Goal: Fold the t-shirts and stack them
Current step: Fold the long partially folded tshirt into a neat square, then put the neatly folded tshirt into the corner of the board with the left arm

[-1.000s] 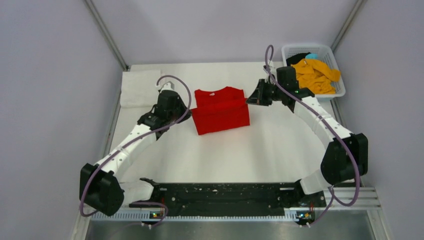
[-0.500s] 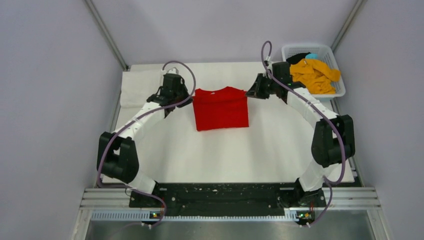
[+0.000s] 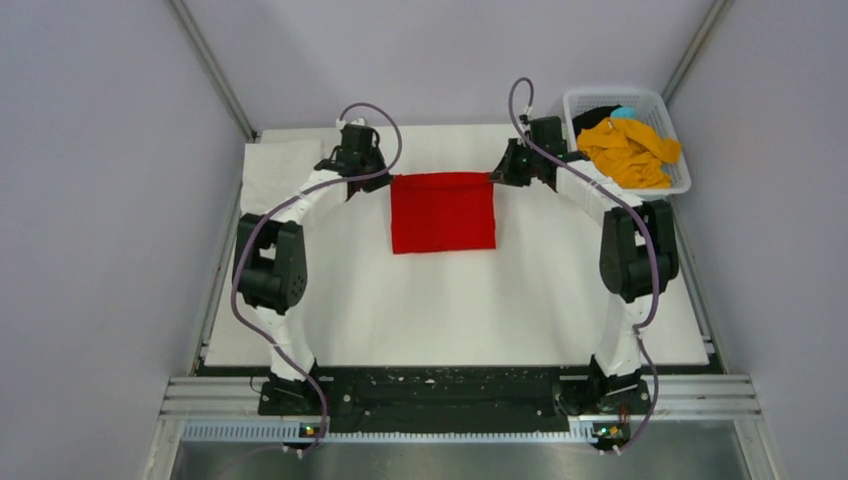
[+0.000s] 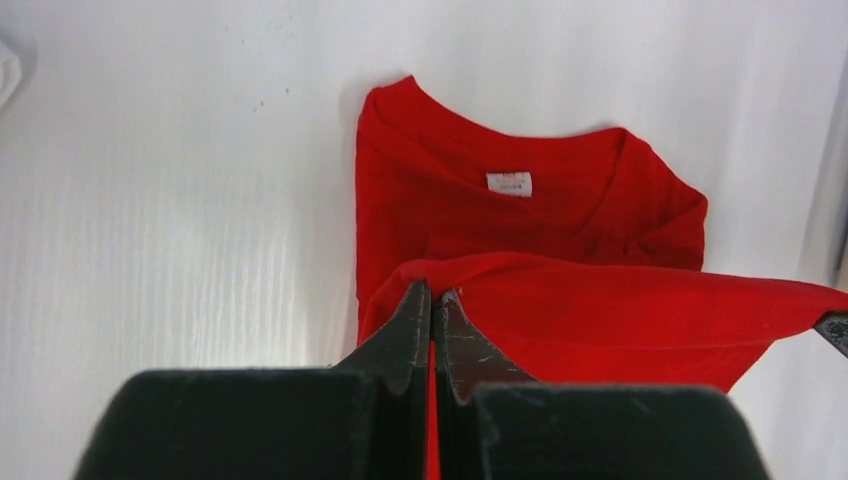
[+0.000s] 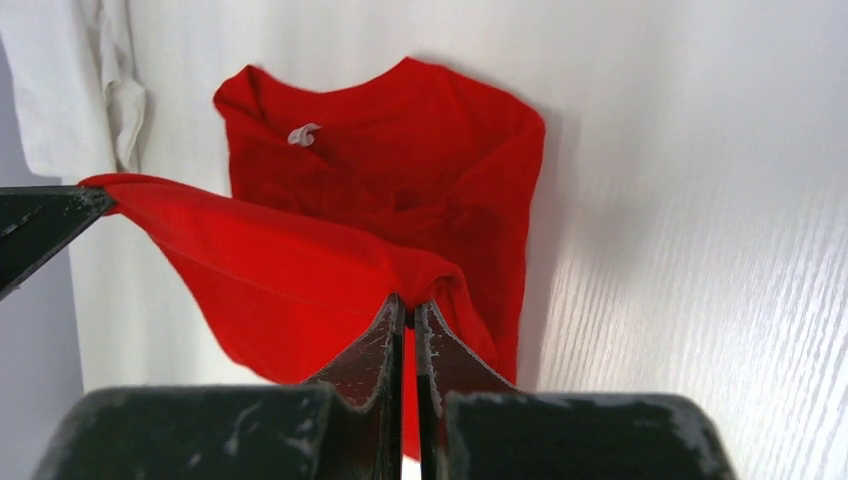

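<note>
Top external count: one red t-shirt (image 3: 443,212) mid-table, one white t-shirt (image 3: 275,172) at the far-left corner, and one orange-yellow t-shirt (image 3: 628,152) lying over one black t-shirt (image 3: 597,113) in the basket (image 3: 680,187). Both arms are stretched far out, with the left gripper (image 3: 383,179) and right gripper (image 3: 496,178) each pinching a corner of the red one's lifted edge.

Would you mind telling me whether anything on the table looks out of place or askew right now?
Nothing serious. The red t-shirt looks square, its lifted edge pinched by the left gripper and right gripper. Only the orange-yellow t-shirt looks untidy, crumpled in the basket.
</note>
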Robot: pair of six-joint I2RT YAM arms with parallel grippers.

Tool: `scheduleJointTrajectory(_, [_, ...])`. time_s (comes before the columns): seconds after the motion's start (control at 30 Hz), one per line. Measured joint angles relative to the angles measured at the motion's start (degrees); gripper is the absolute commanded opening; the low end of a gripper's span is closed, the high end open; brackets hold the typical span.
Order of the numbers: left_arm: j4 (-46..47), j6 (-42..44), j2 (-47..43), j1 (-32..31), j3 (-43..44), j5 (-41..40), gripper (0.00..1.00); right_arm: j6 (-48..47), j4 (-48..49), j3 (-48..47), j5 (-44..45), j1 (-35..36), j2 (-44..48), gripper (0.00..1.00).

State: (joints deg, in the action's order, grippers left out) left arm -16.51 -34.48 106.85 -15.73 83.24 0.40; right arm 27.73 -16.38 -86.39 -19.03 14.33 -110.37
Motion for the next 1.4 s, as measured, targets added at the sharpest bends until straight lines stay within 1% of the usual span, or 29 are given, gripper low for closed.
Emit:
scheduleJointTrajectory(0.23, [-0.72,0.70,9.14,1.20,8.24,0.52,0.00,0.66,2.40,-3.56,1.44,-0.11,-8.11,0.00])
scheduleJointTrajectory(0.3, [-1.16,0.81,11.13,1.57,10.03,1.33,0.17,1.05,2.60,-4.85,1.51,-0.20,-10.25,0.01])
scheduleJointTrajectory(0.33, [-1.22,1.03,12.07,1.75,10.91,1.79,0.24,1.20,2.78,-5.60,1.62,-0.24,-11.28,0.08])
scheduleJointTrajectory(0.37, [-1.18,1.27,13.11,1.92,11.96,2.29,0.34,1.46,3.10,-6.43,1.79,-0.28,-12.33,0.23])
scheduleJointTrajectory(0.4, [-1.09,1.18,14.38,2.16,13.20,2.75,0.50,1.77,3.32,-7.02,2.08,-0.33,-13.22,0.45])
scheduleJointTrajectory(0.43, [-1.09,1.27,15.52,2.43,14.29,3.23,0.67,2.01,3.32,-7.89,2.58,-0.44,-14.10,0.59])
scheduleJointTrajectory(0.47, [-1.14,1.68,16.28,2.62,15.08,3.67,0.87,2.67,3.23,-8.50,3.04,-0.52,-14.73,0.67])
scheduleJointTrajectory(0.5, [-1.18,1.49,17.29,2.91,16.35,4.35,0.97,2.58,3.04,-9.70,3.43,-0.70,-15.56,0.73])
scheduleJointTrajectory(0.53, [-1.18,1.68,18.01,3.04,17.31,4.90,0.99,2.69,2.95,-11.06,3.85,-0.96,-16.37,0.83])
scheduleJointTrajectory(0.57, [-1.27,1.70,18.38,3.21,18.01,5.38,0.99,2.84,2.67,-12.44,4.20,-1.18,-16.98,0.88])
scheduleJointTrajectory(0.6, [-1.25,1.66,18.38,3.32,18.14,5.79,0.99,2.84,2.21,-13.64,4.44,-1.46,-17.31,0.97])
scheduleJointTrajectory(0.63, [-1.25,1.68,18.29,3.41,18.16,6.19,0.99,3.02,2.03,-14.34,4.66,-1.73,-17.33,0.99])
scheduleJointTrajectory(0.7, [-0.48,1.70,17.84,3.54,17.84,7.17,0.99,2.91,2.25,-15.19,5.01,-1.90,-17.07,0.99])
scheduleJointTrajectory(0.8, [1.09,1.90,15.47,3.56,14.12,9.35,0.99,2.25,2.10,-13.90,5.70,-2.12,-15.26,0.99])
scheduleJointTrajectory(0.9, [1.68,2.27,11.98,3.56,8.15,11.54,0.99,1.36,1.44,-8.33,6.56,-2.12,-10.32,0.99])
scheduleJointTrajectory(1.03, [1.22,3.43,10.25,3.15,4.02,12.44,0.97,0.22,1.64,0.28,7.85,-2.12,-1.99,0.99])
scheduleJointTrajectory(1.2, [-1.20,5.29,10.32,2.40,3.17,11.91,0.91,-1.18,1.62,8.61,8.83,-2.12,8.33,0.99])
scheduleJointTrajectory(1.27, [-1.88,5.97,10.60,1.97,3.21,11.30,0.90,-1.60,1.81,10.91,9.16,-2.12,11.28,0.99])
scheduleJointTrajectory(1.4, [-4.52,7.17,13.35,1.05,5.09,9.60,0.85,-2.23,1.79,14.47,10.05,-2.12,15.56,0.99])
